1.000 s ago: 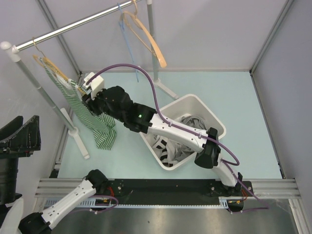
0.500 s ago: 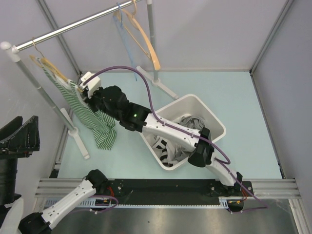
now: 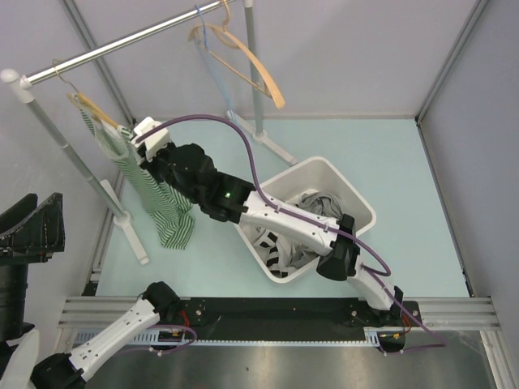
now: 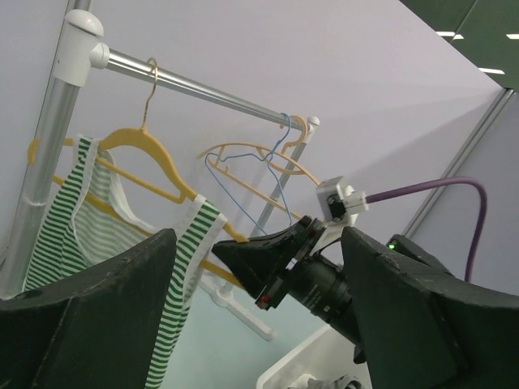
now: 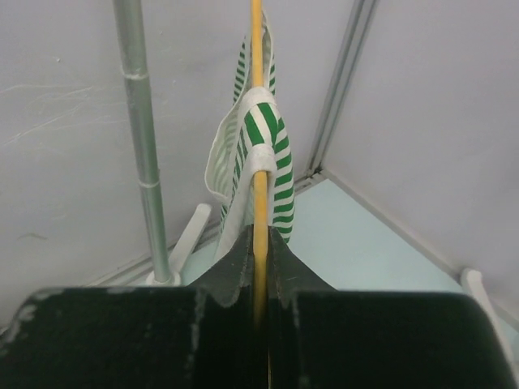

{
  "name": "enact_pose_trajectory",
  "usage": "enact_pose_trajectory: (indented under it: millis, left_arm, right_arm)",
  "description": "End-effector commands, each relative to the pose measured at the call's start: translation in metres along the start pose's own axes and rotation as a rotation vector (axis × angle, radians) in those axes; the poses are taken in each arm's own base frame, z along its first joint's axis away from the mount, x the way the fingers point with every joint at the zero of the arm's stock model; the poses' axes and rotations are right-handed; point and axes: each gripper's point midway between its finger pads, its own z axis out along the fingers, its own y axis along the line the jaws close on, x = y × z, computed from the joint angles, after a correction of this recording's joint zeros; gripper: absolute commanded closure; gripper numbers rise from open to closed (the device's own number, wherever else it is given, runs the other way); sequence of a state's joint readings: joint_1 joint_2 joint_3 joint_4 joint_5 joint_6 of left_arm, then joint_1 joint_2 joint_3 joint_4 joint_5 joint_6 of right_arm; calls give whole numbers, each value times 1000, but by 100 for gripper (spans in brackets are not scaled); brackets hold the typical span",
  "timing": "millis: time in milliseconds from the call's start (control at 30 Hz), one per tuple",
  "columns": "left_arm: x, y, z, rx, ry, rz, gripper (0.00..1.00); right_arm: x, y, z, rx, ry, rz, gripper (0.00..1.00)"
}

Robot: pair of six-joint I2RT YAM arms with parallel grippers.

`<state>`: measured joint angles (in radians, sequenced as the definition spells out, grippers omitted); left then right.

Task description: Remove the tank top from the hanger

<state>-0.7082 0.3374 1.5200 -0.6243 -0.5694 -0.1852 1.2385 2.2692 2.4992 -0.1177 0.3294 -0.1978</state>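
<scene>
A green-and-white striped tank top (image 3: 159, 203) hangs on a yellow hanger (image 3: 92, 108) on the rail at the far left. My right gripper (image 3: 136, 147) is shut on the near end of the hanger's arm, right below the tank top's strap. In the right wrist view the yellow bar (image 5: 257, 89) runs straight between the closed fingertips of the right gripper (image 5: 259, 241), with the strap (image 5: 269, 150) wrapped over it. My left gripper (image 4: 259, 320) is open and empty, raised at the left, pointing up at the tank top (image 4: 96, 239) and hanger (image 4: 144, 152).
A white bin (image 3: 328, 173) holding several garments stands under my right arm. Empty peach and blue hangers (image 3: 242, 55) hang on the metal rail (image 3: 122, 44). The rack's white post (image 3: 75, 162) and foot stand beside the tank top.
My right gripper has shifted slightly up with the hanger end, pushing the tank top toward the post. The empty hangers on the rail have swung.
</scene>
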Motion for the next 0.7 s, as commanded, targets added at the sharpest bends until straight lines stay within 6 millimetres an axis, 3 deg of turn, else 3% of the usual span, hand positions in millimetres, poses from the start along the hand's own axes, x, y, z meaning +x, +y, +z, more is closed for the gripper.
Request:
enact_pose_trajectory:
  millis: [0,33,400,467,500,533,633,667]
  left_arm:
    - [10,-11,11,17,30,-2,13]
    - [11,-11,11,18,32,-4,13]
    - [8,-11,10,18,28,-8,13]
    - [10,-12,12,20,32,-5,13]
    - [13,-14,14,21,42,0,13]
    - [15,-16,16,26,49,4,12]
    - [25,-21,24,31,83,18,12]
    - [28,-21,26,20,97,17,10]
  right_arm:
    - [-138,-56,-49,169,-299,69,100]
    - [-149,-62,-56,179,-322,65,100]
    - [-174,-69,-79,192,-383,70,100]
    - [-162,-62,-81,181,-356,61,100]
    - [-175,-67,-92,186,-380,75,100]
    - [-160,-61,-90,173,-349,62,100]
    - [-168,-62,-110,159,-361,80,100]
    - [-152,-57,-109,147,-329,69,100]
